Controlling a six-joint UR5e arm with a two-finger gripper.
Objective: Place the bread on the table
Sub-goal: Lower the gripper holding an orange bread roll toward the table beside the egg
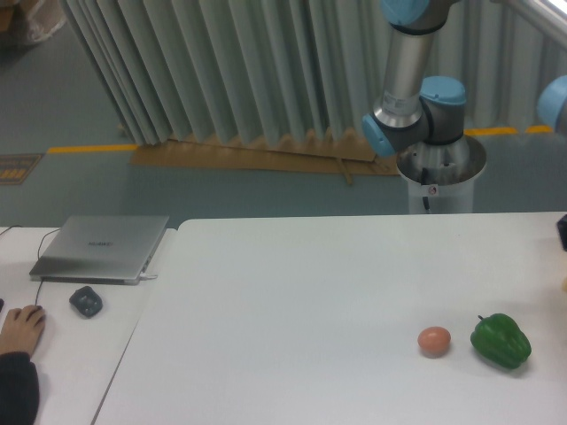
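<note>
The white table (292,292) fills the lower part of the view. Only a bit of the bread is in view, at the right edge. The arm (403,62) rises from its base (440,173) behind the table and runs out of the top of the frame. A blue joint (555,102) shows at the right edge. Below it a dark sliver (563,232) pokes in over the table's right edge. It looks like part of the gripper. Its fingers are out of frame, so I cannot tell whether they are open or holding anything.
A pinkish-brown egg (434,341) and a green bell pepper (500,340) lie at the table's front right. To the left, a smaller desk (53,354) bears a closed laptop (102,248), a mouse (86,301) and a person's hand (19,329).
</note>
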